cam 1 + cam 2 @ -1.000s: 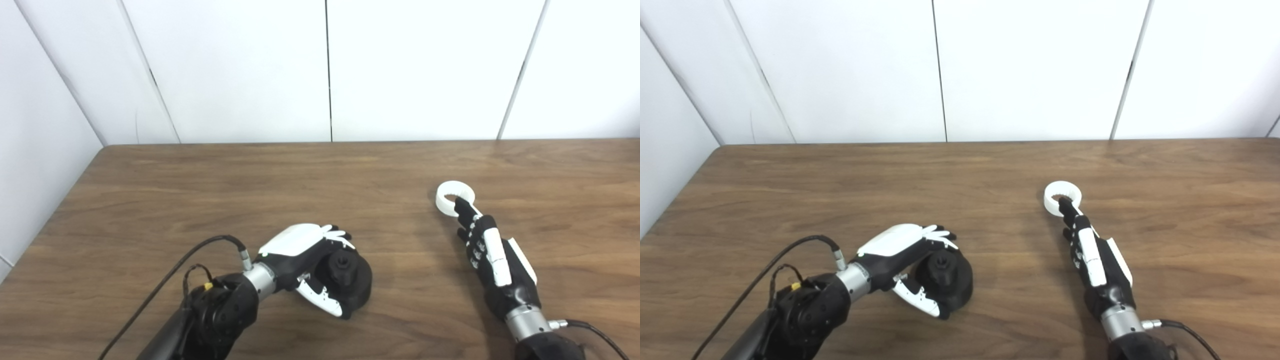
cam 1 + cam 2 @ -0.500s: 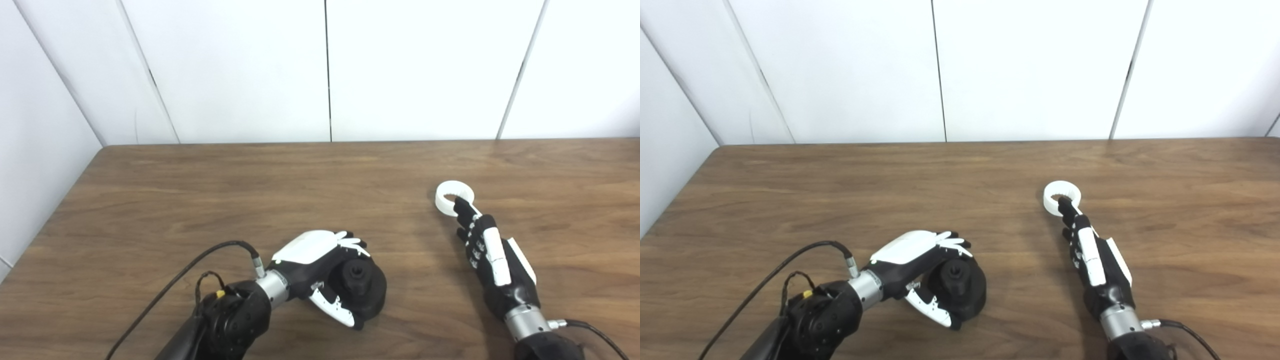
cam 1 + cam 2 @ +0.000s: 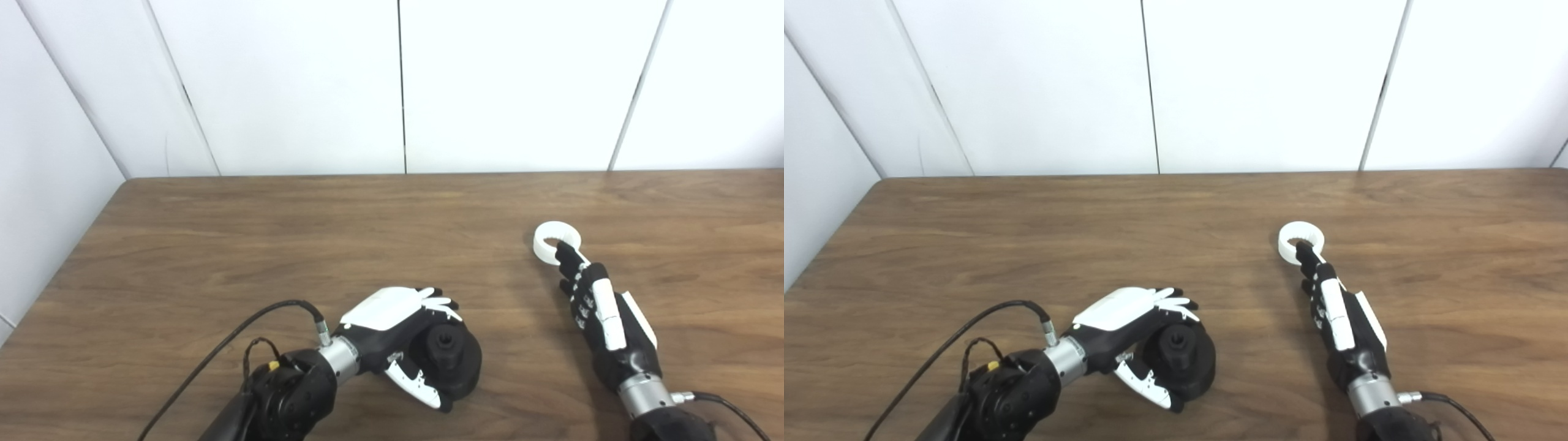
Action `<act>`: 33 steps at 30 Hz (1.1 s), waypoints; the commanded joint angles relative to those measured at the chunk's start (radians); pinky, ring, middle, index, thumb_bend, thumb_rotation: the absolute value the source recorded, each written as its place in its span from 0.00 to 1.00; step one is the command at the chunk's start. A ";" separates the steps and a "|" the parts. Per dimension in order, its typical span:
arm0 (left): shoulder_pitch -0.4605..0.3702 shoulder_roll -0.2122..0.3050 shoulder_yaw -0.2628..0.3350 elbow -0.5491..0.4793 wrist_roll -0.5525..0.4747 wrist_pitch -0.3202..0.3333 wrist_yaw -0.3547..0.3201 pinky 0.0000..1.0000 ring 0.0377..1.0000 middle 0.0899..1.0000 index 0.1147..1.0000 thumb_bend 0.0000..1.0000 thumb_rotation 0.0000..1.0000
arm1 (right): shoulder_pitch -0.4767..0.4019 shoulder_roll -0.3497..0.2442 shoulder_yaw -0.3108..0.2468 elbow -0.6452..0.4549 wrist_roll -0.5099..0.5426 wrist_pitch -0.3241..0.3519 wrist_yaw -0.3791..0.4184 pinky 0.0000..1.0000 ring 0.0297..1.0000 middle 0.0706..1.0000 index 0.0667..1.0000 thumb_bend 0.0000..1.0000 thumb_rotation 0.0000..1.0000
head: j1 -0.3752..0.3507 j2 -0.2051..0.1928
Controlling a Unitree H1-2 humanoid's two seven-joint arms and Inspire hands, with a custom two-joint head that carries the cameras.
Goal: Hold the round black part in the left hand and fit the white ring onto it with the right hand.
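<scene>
The round black part [image 3: 452,358], a disc with a raised hub in its middle, sits low at the table's front centre. My left hand [image 3: 401,334] is wrapped around it, fingers over the far rim and thumb at the near rim. The white ring [image 3: 554,242] lies flat on the table to the right. My right hand [image 3: 597,306] lies stretched out toward it with its fingers extended. One fingertip reaches into the ring's opening; the hand does not hold the ring.
The brown wooden table [image 3: 306,245] runs back to white wall panels. Its left edge lies near the left wall. Black cables [image 3: 245,324] trail from the left wrist, and another cable [image 3: 723,407] leaves the right wrist.
My left hand has carried the black part to the right and a little nearer. The right hand and the white ring have not moved.
</scene>
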 commanded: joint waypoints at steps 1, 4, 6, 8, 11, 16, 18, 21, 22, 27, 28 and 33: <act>-0.016 0.002 0.010 -0.017 0.010 -0.003 0.000 1.00 1.00 0.93 0.71 0.89 0.30 | -0.007 0.000 -0.003 -0.023 0.013 -0.012 0.006 1.00 1.00 0.96 0.93 0.61 1.00 | 0.001 0.001; -0.015 0.003 0.015 -0.015 0.007 -0.006 0.000 1.00 1.00 0.93 0.73 0.89 0.30 | -0.010 -0.001 -0.002 -0.020 0.009 -0.016 0.005 1.00 1.00 0.95 0.92 0.61 1.00 | 0.002 0.002; -0.016 0.004 0.015 -0.013 0.009 -0.008 -0.001 1.00 1.00 0.93 0.74 0.89 0.30 | -0.011 -0.002 -0.001 -0.019 0.006 -0.016 0.004 1.00 1.00 0.95 0.92 0.61 1.00 | 0.002 0.002; -0.017 0.006 0.016 -0.011 0.008 -0.011 -0.001 1.00 1.00 0.93 0.75 0.90 0.30 | -0.012 -0.001 -0.001 -0.020 0.007 -0.011 0.003 1.00 1.00 0.95 0.92 0.61 1.00 | 0.001 0.002; -0.017 0.007 0.020 -0.004 0.003 -0.015 0.000 1.00 1.00 0.93 0.76 0.90 0.30 | -0.012 -0.001 0.000 -0.022 0.006 -0.005 0.002 1.00 1.00 0.96 0.92 0.62 1.00 | 0.001 0.002; -0.021 0.010 0.021 -0.002 0.005 -0.016 -0.006 1.00 1.00 0.92 0.78 0.91 0.31 | -0.012 -0.001 -0.001 -0.020 0.005 -0.007 0.002 1.00 1.00 0.95 0.92 0.62 1.00 | 0.002 0.002; -0.023 0.011 0.019 -0.002 0.009 -0.015 -0.010 1.00 1.00 0.92 0.82 0.91 0.32 | -0.013 -0.002 -0.001 -0.018 0.004 -0.009 0.002 1.00 1.00 0.95 0.92 0.62 1.00 | 0.002 0.002; -0.024 0.013 0.020 0.000 0.009 -0.015 -0.014 0.99 1.00 0.93 0.86 0.92 0.32 | -0.013 -0.001 -0.001 -0.020 0.007 -0.006 0.003 1.00 1.00 0.95 0.92 0.61 1.00 | 0.003 0.003; -0.024 0.014 0.021 0.000 0.007 -0.015 -0.015 1.00 1.00 0.93 0.88 0.92 0.33 | -0.013 0.000 -0.001 -0.021 0.008 -0.003 0.002 1.00 1.00 0.96 0.92 0.62 1.00 | 0.003 0.003; -0.026 0.019 0.024 0.000 0.000 -0.006 -0.028 1.00 1.00 0.94 0.93 0.94 0.34 | -0.013 0.001 -0.001 -0.021 0.008 -0.007 0.002 1.00 1.00 0.96 0.93 0.61 1.00 | 0.002 0.004; -0.027 0.019 0.025 -0.001 0.002 -0.001 -0.032 1.00 1.00 0.94 0.94 0.95 0.34 | -0.013 0.001 -0.001 -0.021 0.006 -0.006 0.000 1.00 1.00 0.96 0.92 0.61 1.00 | 0.002 0.004; -0.026 0.019 0.034 -0.003 0.003 -0.001 -0.043 1.00 1.00 0.95 0.94 0.98 0.34 | -0.013 -0.002 0.001 -0.017 0.005 -0.007 0.004 1.00 1.00 0.96 0.93 0.62 1.00 | 0.002 0.004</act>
